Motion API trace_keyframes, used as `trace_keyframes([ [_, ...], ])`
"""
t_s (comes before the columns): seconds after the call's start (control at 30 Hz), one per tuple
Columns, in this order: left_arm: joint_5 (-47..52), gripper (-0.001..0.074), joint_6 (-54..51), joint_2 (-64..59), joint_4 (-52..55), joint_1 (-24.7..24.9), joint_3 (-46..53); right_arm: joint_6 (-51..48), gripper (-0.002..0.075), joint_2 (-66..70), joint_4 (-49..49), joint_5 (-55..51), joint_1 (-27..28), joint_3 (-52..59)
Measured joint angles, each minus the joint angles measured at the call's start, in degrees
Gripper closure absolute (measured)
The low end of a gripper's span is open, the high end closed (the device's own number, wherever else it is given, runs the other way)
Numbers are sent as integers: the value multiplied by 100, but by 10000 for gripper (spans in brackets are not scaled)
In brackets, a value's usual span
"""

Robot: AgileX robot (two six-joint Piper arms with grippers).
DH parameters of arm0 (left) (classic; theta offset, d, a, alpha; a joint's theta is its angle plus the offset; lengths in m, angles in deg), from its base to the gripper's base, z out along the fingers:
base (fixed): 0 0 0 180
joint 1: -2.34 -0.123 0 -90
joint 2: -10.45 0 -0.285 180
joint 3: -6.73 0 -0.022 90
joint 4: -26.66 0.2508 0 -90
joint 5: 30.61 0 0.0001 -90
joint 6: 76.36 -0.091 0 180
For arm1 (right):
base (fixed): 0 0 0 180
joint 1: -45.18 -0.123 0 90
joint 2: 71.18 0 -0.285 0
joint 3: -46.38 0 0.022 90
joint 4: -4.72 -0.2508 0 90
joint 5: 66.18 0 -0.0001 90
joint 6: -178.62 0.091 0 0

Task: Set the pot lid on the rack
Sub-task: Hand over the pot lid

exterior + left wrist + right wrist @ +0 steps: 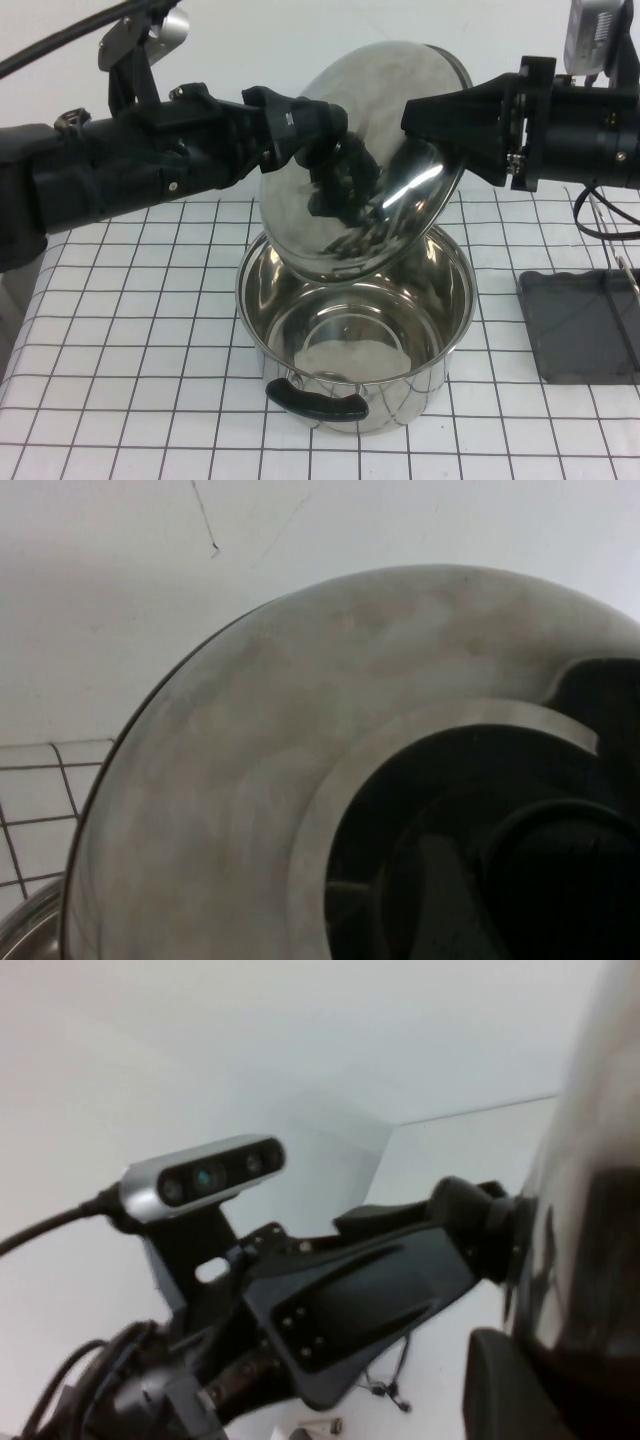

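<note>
One pot lid [385, 130] is held tilted above one pot [360, 340], clamped by the left gripper [335, 150] at the knob and the right gripper [440, 125] at 3 o'clock; one rack [625, 270] is seen at 3.

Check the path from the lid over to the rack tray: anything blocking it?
Nothing on the table lies between. The shiny domed steel pot lid hangs tilted above the open steel pot, left tool at its knob. The right tool, at its rim, is on the side toward the dark grey rack tray.
</note>
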Motion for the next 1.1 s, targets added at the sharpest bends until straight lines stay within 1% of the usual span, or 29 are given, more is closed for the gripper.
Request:
trace_keyframes([
  [0.7,12,400,11,0,-19,0,0,-178,547,0,-36,-60,0,0],
  [0.97,102,400,-275,0,-43,0,0,-236,550,0,-36,-99,0,0],
  [1.03,106,378,-299,0,-43,0,0,-276,551,0,-45,-110,0,-5],
  [1.1,106,297,-299,0,-43,0,0,-313,583,0,-45,-145,0,-5],
])
